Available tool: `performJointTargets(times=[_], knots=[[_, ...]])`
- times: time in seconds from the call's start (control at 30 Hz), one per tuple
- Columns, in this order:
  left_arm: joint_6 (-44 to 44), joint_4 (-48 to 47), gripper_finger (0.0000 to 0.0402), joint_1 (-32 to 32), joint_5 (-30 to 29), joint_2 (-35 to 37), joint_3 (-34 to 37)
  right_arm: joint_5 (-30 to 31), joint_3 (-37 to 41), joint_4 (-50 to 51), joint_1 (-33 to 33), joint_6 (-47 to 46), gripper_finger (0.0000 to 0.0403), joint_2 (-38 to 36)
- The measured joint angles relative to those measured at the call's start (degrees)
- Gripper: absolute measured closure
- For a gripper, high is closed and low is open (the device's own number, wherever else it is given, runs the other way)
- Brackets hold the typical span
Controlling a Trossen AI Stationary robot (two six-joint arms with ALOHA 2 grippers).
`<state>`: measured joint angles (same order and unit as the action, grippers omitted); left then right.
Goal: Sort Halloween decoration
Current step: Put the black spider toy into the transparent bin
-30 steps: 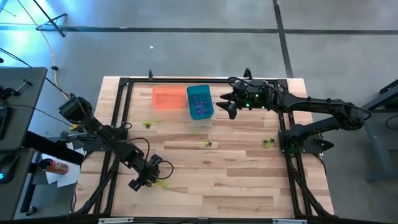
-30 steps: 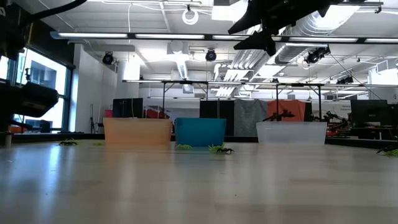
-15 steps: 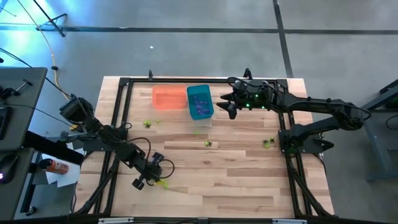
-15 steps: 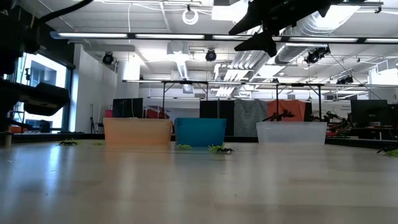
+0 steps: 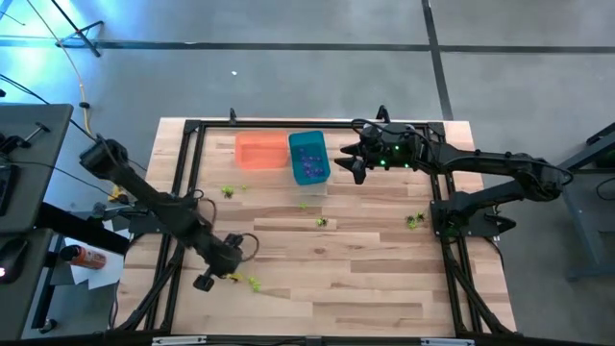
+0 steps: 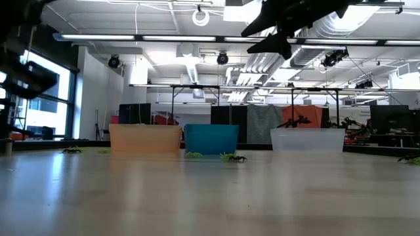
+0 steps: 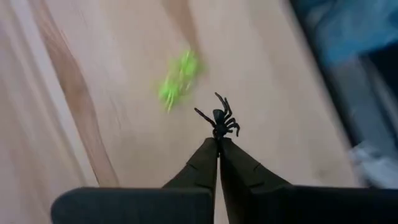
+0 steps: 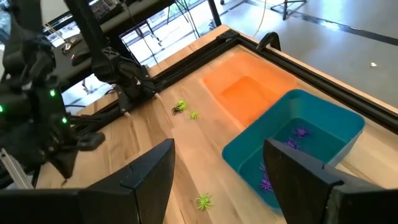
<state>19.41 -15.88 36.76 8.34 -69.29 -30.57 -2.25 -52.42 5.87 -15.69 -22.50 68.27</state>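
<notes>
A black plastic spider (image 7: 221, 119) is pinched at the tips of the left gripper (image 7: 217, 144), jaws closed on it, above the wooden table (image 5: 365, 279) well in front of the teal bin (image 5: 308, 158); a yellow-green spider (image 7: 178, 81) lies just beside it. Purple spiders (image 8: 297, 132) are held in the teal bin, flanked by the orange bin (image 5: 260, 151); the right gripper (image 5: 348, 160) is seen just beside the teal bin, fingers spread wide, nothing held.

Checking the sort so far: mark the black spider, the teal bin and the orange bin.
black spider (image 7: 221, 118), left wrist view, on its body.
teal bin (image 8: 323, 120), right wrist view, on its far rim.
orange bin (image 5: 258, 152), high view, on its floor.
</notes>
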Motion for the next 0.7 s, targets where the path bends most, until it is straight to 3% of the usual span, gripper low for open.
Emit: performJointTargets(times=[0.1, 0.23, 0.33, 0.43, 0.53, 0.7], knots=[[1.6, 0.0, 0.0401, -1.7, -3.9, 6.9, -0.6, -1.8, 0.0, -1.1, 0.0, 0.0, 0.0163, 0.0], [-1.6, -1.1, 0.0401, -6.6, -17.1, 14.3, -3.6, -4.6, 0.0, -4.9, 0.0, -1.7, 0.0163, 0.0], [-6.7, -2.3, 0.0401, -13.4, -28.6, 16.7, -6.8, -6.5, 0.0, -10.9, 0.1, -5.1, 0.0163, 0.0], [-12.7, -2.2, 0.0401, -21.8, -35.7, 16.6, -10.5, -7.4, 0.0, -17.8, 1.0, -7.1, 0.0163, 0.0], [-18.0, 1.5, 0.0401, -30.4, -36.3, 14.1, -13.9, -6.0, -0.2, -22.4, 3.7, -5.3, 0.0163, 0.4], [-27.1, 7.1, 0.0401, -39.6, -28.1, 7.0, -18.4, 3.1, -5.7, -18.1, 9.1, 5.3, 0.0163, 5.2]])
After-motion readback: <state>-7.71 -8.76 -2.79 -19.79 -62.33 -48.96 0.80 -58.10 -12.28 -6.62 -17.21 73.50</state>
